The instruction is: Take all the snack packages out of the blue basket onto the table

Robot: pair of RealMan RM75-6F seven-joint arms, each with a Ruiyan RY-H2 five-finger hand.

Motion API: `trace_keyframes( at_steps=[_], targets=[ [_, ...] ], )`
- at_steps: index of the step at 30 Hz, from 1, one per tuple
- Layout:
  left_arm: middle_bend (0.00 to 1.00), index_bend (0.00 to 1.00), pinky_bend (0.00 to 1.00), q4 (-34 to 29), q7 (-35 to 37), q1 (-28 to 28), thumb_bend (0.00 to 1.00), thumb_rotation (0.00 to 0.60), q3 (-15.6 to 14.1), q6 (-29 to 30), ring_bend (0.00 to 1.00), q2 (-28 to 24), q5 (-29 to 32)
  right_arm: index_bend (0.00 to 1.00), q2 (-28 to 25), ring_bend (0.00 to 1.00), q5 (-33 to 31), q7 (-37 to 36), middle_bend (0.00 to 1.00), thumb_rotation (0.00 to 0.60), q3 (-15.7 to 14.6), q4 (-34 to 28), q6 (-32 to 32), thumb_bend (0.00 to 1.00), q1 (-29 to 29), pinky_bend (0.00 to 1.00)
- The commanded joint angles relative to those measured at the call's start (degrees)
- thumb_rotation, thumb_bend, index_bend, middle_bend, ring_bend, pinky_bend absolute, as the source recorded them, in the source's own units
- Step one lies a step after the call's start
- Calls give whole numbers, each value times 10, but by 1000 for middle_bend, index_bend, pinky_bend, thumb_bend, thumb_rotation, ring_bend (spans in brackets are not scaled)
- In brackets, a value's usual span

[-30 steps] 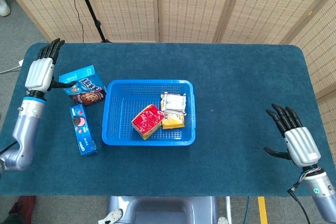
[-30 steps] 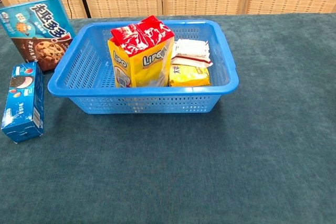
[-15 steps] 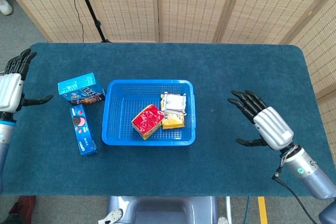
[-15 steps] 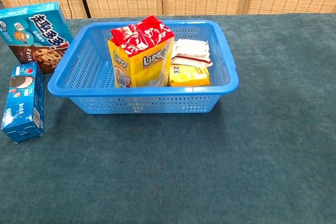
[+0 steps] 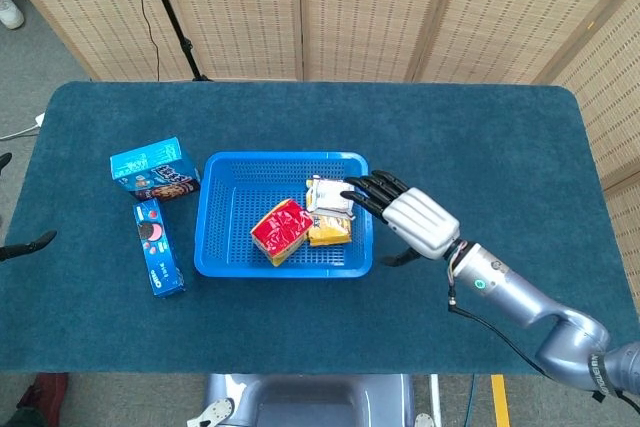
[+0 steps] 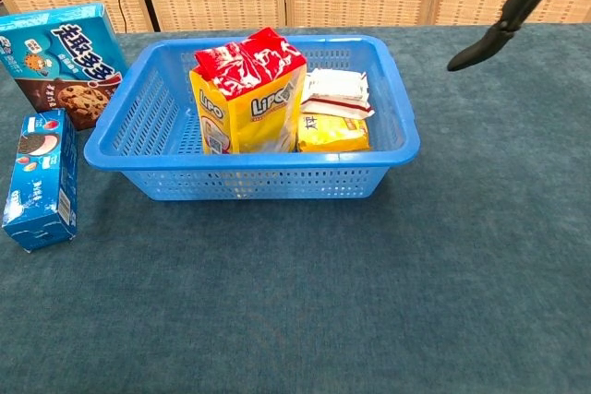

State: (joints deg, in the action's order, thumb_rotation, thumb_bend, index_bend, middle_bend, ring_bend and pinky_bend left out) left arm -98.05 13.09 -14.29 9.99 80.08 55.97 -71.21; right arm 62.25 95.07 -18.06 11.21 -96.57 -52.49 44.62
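Three snack packs remain in the blue basket (image 5: pixel 284 265); the empty right hand (image 5: pixel 402 215) hovers spread-fingered at its rim, poised over the white packet (image 5: pixel 329 193).

Only clear brand is "LiPO", printed twice on the yellow and red pack (image 6: pixel 247 99) standing in the basket (image 6: pixel 388 168). The cookie box (image 6: pixel 63 60) near the table's far left corner has big white Chinese characters, looks like 趣多多. Everything else is too small to read.
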Motion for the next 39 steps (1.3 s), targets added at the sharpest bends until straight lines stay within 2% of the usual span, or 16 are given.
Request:
trace_keyframes(
  at_steps=[1, 4, 8, 13, 19, 28, 30, 31, 33, 35, 36, 38, 39],
  targets=[
    [0, 0, 0, 6, 5, 4, 20, 600, -1, -1, 0, 1, -6, 0, 20, 0, -24, -6, 0, 600, 9, -6, 40, 0, 33, 0],
    [0, 0, 0, 9, 5, 6, 20, 600, 2, 4, 0, 3, -6, 0, 32, 0, -30, -10, 0, 600, 10, -7, 53, 0, 48, 0],
    [0, 0, 0, 9, 3, 7, 20, 600, 3, 0, 0, 5, -9, 0, 77, 0, -47, -21, 0, 600, 15, 15, 78, 0, 81, 0],
    [0, 0, 0, 11, 3, 7, 20, 600, 5, -4, 0, 8, -10, 0, 119, 0, -53, -13, 0, 600, 22, 45, 77, 0, 103, 0],
    [0, 0, 0, 13, -3, 7, 20, 600, 9, -11, 0, 12, -5, 0, 171, 0, -78, 13, 0, 600, 33, 87, 98, 0, 139, 0],
    [0, 0, 0, 26, 24, 10, 21, 600, 14, -10, 0, 15, -17, 1, 237, 0, -126, 74, 0, 600, 33, 143, 135, 0, 179, 0],
    [0, 0, 0, 28, 27, 10, 21, 600, 15, -12, 0, 15, -16, 29, 248, 0, -132, 84, 0, 600, 32, 158, 136, 0, 183, 1],
    [0, 0, 0, 30, 28, 10, 21, 600, 15, -14, 0, 15, -16, 85, 255, 9, -135, 90, 26, 600, 32, 167, 133, 0, 184, 16],
    [0, 0, 0, 31, 32, 11, 22, 600, 15, -16, 0, 15, -16, 224, 267, 79, -138, 103, 136, 600, 34, 182, 120, 0, 184, 106],
    [0, 0, 0, 32, 32, 11, 22, 600, 16, -17, 0, 14, -15, 348, 280, 225, -140, 120, 314, 600, 34, 198, 105, 1, 183, 290],
    [0, 0, 0, 32, 31, 11, 22, 600, 16, -17, 0, 14, -15, 380, 284, 270, -140, 124, 361, 600, 34, 202, 101, 12, 183, 351],
    [0, 0, 0, 33, 31, 11, 23, 600, 16, -19, 0, 14, -15, 480, 290, 376, -141, 131, 470, 600, 34, 211, 93, 96, 182, 507],
    [0, 0, 0, 33, 31, 10, 23, 600, 16, -21, 0, 14, -14, 511, 292, 404, -142, 134, 499, 600, 33, 215, 92, 135, 182, 544]
  ],
)
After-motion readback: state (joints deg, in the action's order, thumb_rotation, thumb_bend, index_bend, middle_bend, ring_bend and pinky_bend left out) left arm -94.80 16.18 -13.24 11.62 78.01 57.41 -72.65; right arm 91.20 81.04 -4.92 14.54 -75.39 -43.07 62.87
